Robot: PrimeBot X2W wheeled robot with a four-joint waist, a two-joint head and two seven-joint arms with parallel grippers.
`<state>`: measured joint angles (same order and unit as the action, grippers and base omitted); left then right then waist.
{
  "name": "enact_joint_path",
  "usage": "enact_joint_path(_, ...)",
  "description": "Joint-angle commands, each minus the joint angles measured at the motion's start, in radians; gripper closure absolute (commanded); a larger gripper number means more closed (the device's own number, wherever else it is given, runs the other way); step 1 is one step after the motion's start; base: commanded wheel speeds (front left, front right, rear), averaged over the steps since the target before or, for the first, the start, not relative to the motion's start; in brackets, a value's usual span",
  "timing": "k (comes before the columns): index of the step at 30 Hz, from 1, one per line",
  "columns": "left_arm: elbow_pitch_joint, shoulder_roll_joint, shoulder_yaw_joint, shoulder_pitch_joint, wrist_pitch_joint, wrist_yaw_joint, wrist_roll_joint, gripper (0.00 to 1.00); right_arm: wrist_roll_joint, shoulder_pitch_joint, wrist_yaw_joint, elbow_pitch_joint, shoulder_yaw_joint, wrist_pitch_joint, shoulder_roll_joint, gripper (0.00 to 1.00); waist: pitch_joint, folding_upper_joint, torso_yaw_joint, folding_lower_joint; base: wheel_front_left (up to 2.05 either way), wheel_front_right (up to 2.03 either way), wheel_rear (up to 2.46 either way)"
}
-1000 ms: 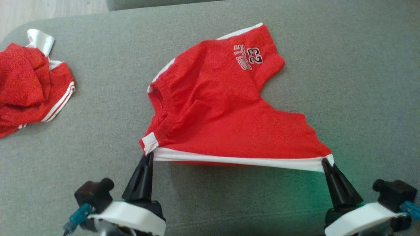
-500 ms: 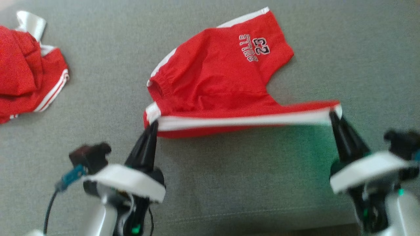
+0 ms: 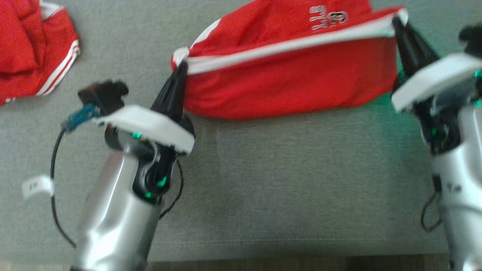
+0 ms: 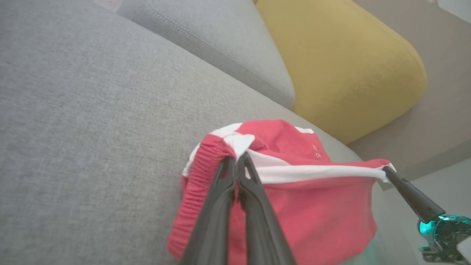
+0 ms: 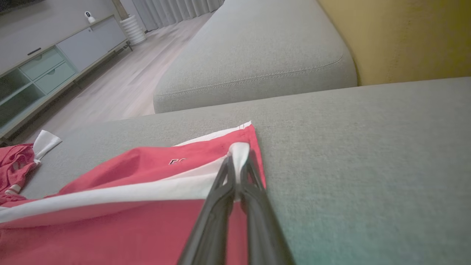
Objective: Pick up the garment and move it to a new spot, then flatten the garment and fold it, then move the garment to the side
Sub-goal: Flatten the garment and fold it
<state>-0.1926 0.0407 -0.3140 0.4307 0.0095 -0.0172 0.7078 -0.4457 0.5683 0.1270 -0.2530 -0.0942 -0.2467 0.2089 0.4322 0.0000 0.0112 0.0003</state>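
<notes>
The garment (image 3: 286, 77) is a pair of red shorts with a white side stripe and a printed number, lying on the grey sofa seat (image 3: 286, 180). My left gripper (image 3: 182, 64) is shut on its waistband corner (image 4: 237, 141). My right gripper (image 3: 395, 19) is shut on the hem corner (image 5: 239, 151). The white stripe (image 3: 286, 47) is pulled taut between both grippers, lifted over the rest of the cloth. The near half of the shorts (image 5: 121, 235) hangs folded toward the far half, which lies on the seat (image 5: 368, 154).
A second red garment with white stripes (image 3: 26, 49) lies crumpled at the far left of the seat. A yellow cushion (image 4: 349, 62) and a grey cushion (image 5: 254, 51) stand behind. The seat's front edge (image 3: 263, 259) runs along the bottom.
Both grippers have carried the striped edge away from me, over the far half of the shorts, so the near half now folds over. The head camera has also shifted.
</notes>
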Motion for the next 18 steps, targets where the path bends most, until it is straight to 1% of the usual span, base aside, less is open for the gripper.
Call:
enact_joint_path(1,-0.001,0.010,0.019,0.053,-0.011,-0.001,0.023,1.00,-0.013,0.053,0.004,-0.004,-0.023,0.000,0.015,1.00,0.033,0.0000,0.031,-0.0003,0.00,0.00,0.00)
enact_joint_path(6,-0.129,0.010,-0.036,0.172,-0.039,-0.001,0.090,1.00,-0.038,0.195,0.004,-0.158,-0.068,0.013,0.032,1.00,0.057,0.0000,0.050,-0.0003,0.00,0.00,0.00)
enact_joint_path(7,-0.129,0.010,-0.036,0.172,-0.039,-0.001,0.090,1.00,-0.038,0.195,0.004,-0.158,-0.068,0.013,0.032,1.00,0.057,0.0000,0.050,-0.0003,0.00,0.00,0.00)
enact_joint_path(9,-0.172,0.010,-0.064,0.212,-0.053,0.001,0.112,1.00,-0.050,0.239,0.004,-0.216,-0.085,0.027,0.036,1.00,0.064,0.0000,0.055,-0.0003,0.00,0.00,0.00)
enact_joint_path(10,-0.193,0.010,-0.078,0.230,-0.061,0.003,0.118,0.67,-0.056,0.259,0.004,-0.242,-0.095,0.036,0.039,1.00,0.066,0.0000,0.057,-0.0003,0.00,0.00,0.00)
enact_joint_path(11,-0.210,0.010,-0.091,0.246,-0.072,0.003,0.126,0.22,-0.063,0.277,0.004,-0.267,-0.105,0.046,0.041,1.00,0.068,0.0000,0.059,-0.0003,0.00,0.00,0.00)
enact_joint_path(12,-0.226,0.010,-0.105,0.260,-0.082,0.005,0.135,0.00,-0.070,0.294,0.004,-0.288,-0.115,0.061,0.042,1.00,0.070,0.0000,0.060,-0.0003,0.00,0.00,0.00)
enact_joint_path(15,-0.259,0.010,-0.136,0.294,-0.135,0.008,0.140,0.00,-0.092,0.334,0.004,-0.343,-0.146,0.116,0.044,1.00,0.074,0.0000,0.062,-0.0003,0.00,0.00,0.00)
enact_joint_path(16,-0.276,0.010,-0.154,0.308,-0.167,0.007,0.138,0.00,-0.107,0.353,0.004,-0.375,-0.161,0.158,0.046,0.55,0.075,0.0000,0.064,-0.0003,0.00,0.00,0.00)
enact_joint_path(17,-0.276,0.010,-0.154,0.308,-0.167,0.007,0.138,0.00,-0.107,0.353,0.004,-0.375,-0.161,0.158,0.046,0.55,0.075,0.0000,0.064,-0.0003,0.00,0.00,0.00)
enact_joint_path(18,-0.291,0.010,-0.170,0.316,-0.195,0.002,0.124,0.00,-0.120,0.364,0.004,-0.398,-0.179,0.198,0.047,0.00,0.075,0.0000,0.067,-0.0003,0.00,0.00,0.00)
